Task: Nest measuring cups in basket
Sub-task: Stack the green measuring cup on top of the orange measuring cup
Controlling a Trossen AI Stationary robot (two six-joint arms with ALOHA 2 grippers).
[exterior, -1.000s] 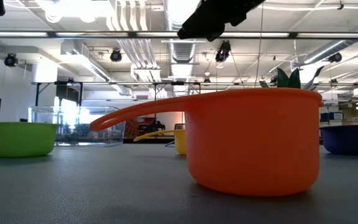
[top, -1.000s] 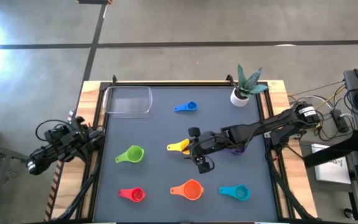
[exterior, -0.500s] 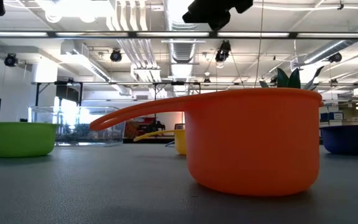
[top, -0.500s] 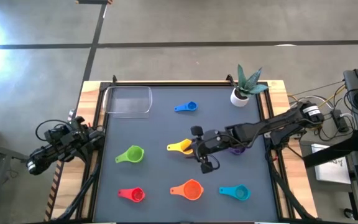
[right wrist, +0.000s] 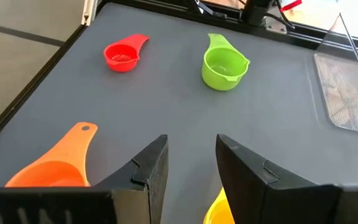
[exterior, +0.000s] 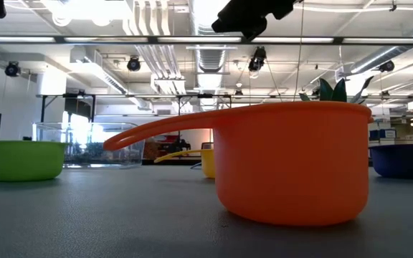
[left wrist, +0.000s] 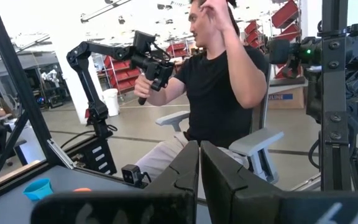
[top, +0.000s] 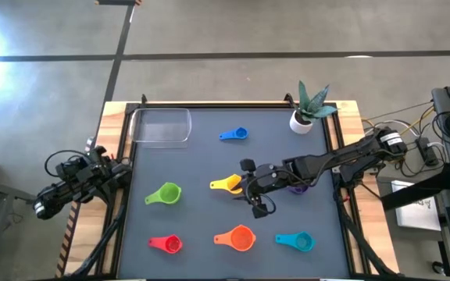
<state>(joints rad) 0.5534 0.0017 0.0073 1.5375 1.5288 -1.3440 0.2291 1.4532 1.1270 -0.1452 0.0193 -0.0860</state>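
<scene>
The basket [top: 161, 126] holds no cups yet. The blue cup [top: 238, 134] lies nearest it; the others lie farther off on the tabletop [top: 201, 218]. The right gripper [top: 250, 191], fingers partly open and holding nothing, hangs far from the basket beside the yellow cup [top: 228, 184].

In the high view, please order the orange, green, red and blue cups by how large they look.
1. Orange cup, clearly largest.
2. Green cup.
3. Red cup.
4. Blue cup.
</scene>
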